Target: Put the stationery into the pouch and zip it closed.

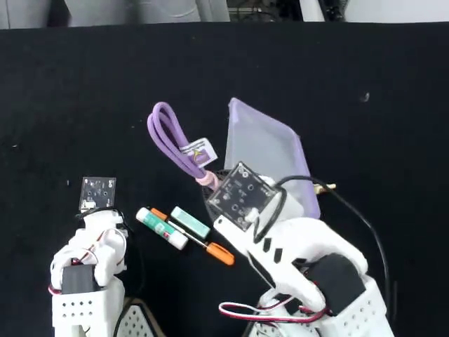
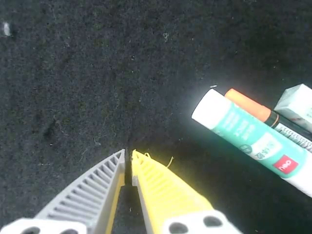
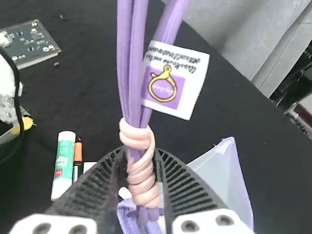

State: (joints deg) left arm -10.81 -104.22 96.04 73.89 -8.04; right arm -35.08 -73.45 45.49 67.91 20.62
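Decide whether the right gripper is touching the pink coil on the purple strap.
Touching. The right wrist view shows the right gripper with a finger pressed on each side of the pink coil round the purple strap.

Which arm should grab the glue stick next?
Left. The left hand is empty and close to the glue stick; the right hand is clamped on the pouch strap.
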